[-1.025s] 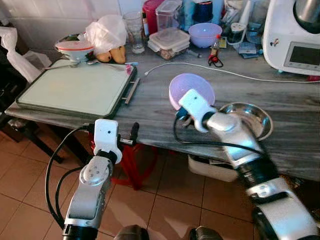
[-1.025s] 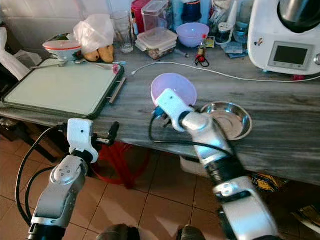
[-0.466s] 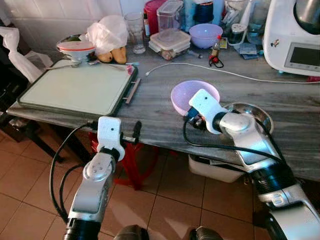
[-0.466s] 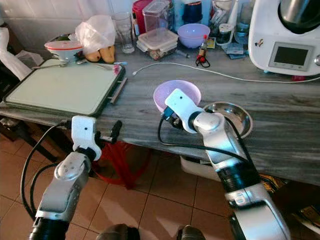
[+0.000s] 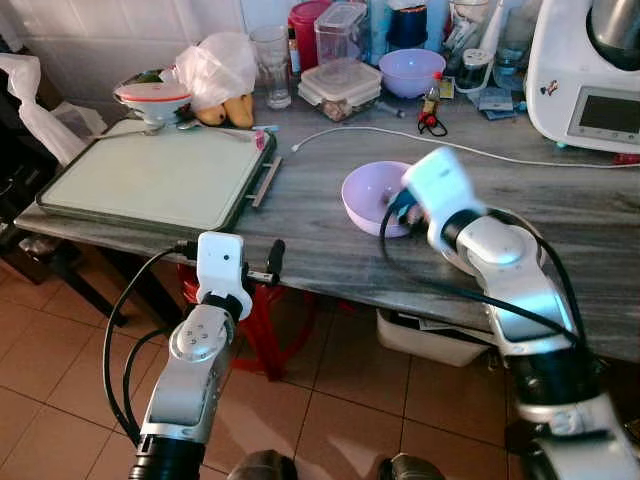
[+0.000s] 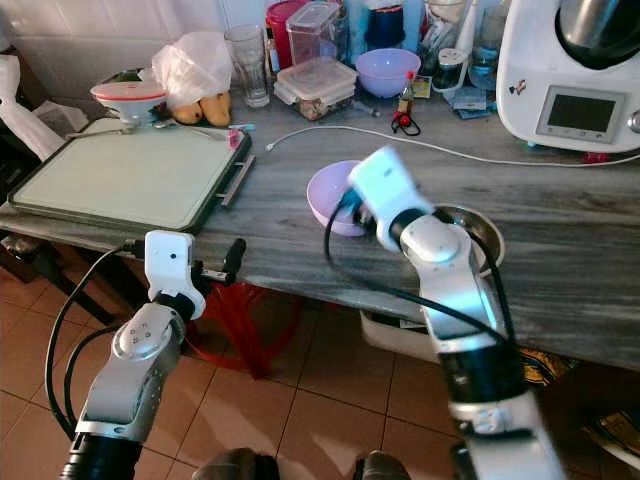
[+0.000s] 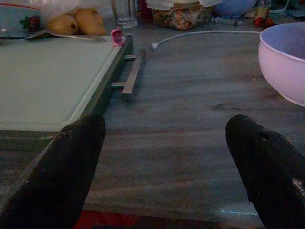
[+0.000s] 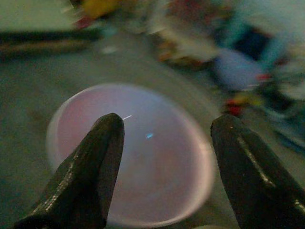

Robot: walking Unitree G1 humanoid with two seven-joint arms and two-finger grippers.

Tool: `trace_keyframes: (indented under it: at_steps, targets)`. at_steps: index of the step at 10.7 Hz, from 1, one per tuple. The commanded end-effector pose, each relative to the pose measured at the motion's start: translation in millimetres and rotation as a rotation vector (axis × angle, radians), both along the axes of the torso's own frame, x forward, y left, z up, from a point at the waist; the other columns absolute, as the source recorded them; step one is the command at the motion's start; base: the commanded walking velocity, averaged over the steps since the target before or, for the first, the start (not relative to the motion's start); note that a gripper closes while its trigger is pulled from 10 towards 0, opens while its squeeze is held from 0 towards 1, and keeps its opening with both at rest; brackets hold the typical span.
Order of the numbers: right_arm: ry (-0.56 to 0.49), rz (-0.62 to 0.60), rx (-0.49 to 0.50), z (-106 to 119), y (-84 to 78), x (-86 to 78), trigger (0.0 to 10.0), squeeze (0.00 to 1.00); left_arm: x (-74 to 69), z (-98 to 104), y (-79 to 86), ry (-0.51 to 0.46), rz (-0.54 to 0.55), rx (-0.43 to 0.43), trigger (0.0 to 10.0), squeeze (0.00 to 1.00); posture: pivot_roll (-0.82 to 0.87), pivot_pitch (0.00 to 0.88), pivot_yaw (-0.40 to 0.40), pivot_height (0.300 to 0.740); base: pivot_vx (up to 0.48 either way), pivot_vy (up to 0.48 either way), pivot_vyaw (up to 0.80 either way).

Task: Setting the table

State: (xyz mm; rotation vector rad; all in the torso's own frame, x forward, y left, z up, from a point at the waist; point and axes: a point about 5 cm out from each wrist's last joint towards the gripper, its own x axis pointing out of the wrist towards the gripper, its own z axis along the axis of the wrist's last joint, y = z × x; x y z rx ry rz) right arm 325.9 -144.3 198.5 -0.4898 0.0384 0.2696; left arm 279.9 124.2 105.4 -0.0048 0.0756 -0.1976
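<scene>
A lilac bowl point(image 5: 373, 197) sits upright on the grey wood-grain table point(image 5: 320, 215), near the front edge and a little right of the middle, with nothing gripping it. Just to its right, the right gripper point(image 8: 164, 169) hangs over the bowl with its two black fingers point(image 8: 88, 176) spread wide apart and holding nothing; the wrist view looks down between them into the bowl's pale inside, though that picture is blurred. The silver right arm point(image 5: 510, 280) bends up from the near right, and a steel dish point(image 6: 478, 228) lies on the table beside the bowl, partly covered by that arm. A white cable point(image 5: 400, 135) runs across the table behind the bowl, from near the tray's handle toward the far right. To the left lies a large green-rimmed tray point(image 5: 150, 175) with a metal handle on its right side. The left gripper point(image 7: 164, 171) is held out low in front of the table's near edge, left of the bowl, its fingers point(image 7: 59, 171) released and wide apart, with nothing between them. Along the far side of the table stand a second lilac bowl point(image 5: 411, 71), a plastic food container point(image 5: 339, 82), a drinking glass point(image 5: 269, 62), a white plastic bag point(image 5: 215, 65) and a white kitchen machine point(image 5: 590, 70) at the far right.
</scene>
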Motion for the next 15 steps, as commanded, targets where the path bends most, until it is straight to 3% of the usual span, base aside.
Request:
trace_keyframes:
  at_steps: [1, 2, 3, 4, 6, 11, 15]
  targets:
    - [-0.091, -0.092, 0.026, 9.4, -5.9, -4.9, 10.0, 0.00, -2.4, -2.7, 5.8, 0.007, 0.023, 0.006, 10.0, 0.00, -0.04, 0.014, 0.083, 0.740, 0.000, 0.000, 0.00]
    - [-0.123, -0.149, 0.020, 7.7, -9.8, -10.2, 10.0, 0.00, -3.2, -3.5, 6.5, 0.009, 0.025, 0.007, 10.0, 0.00, -0.04, 0.019, 0.085, 0.740, 0.000, 0.000, 0.00]
    - [-0.119, -0.281, 0.049, -4.5, -23.8, -17.3, 10.0, 0.00, -5.0, -3.5, 7.0, 0.007, 0.028, 0.004, 10.0, 0.00, -0.04, 0.027, 0.086, 0.740, 0.000, 0.000, 0.00]
    - [-0.062, -0.382, 0.102, -19.9, -37.5, -21.7, 10.0, 0.00, -6.6, -2.2, 7.8, 0.000, 0.032, 0.001, 10.0, 0.00, -0.03, 0.040, 0.088, 0.740, 0.000, 0.000, 0.00]
    - [0.084, -0.456, 0.177, -46.9, -50.2, -23.9, 10.0, 0.00, -9.4, -1.5, 8.6, -0.001, 0.024, -0.004, 10.0, 0.00, -0.03, 0.051, 0.091, 0.740, 0.000, 0.000, 0.00]
    - [0.251, -0.385, 0.229, -75.3, -36.9, -18.2, 10.0, 0.00, -13.4, -1.9, 9.2, 0.007, 0.030, -0.002, 10.0, 0.00, -0.02, 0.065, 0.089, 0.740, 0.000, 0.000, 0.00]
    - [0.326, -0.324, 0.295, -81.6, -26.1, -15.4, 10.0, 0.00, -14.0, -2.2, 8.5, 0.011, 0.034, -0.002, 10.0, 0.00, -0.02, 0.066, 0.083, 0.740, 0.000, 0.000, 0.00]
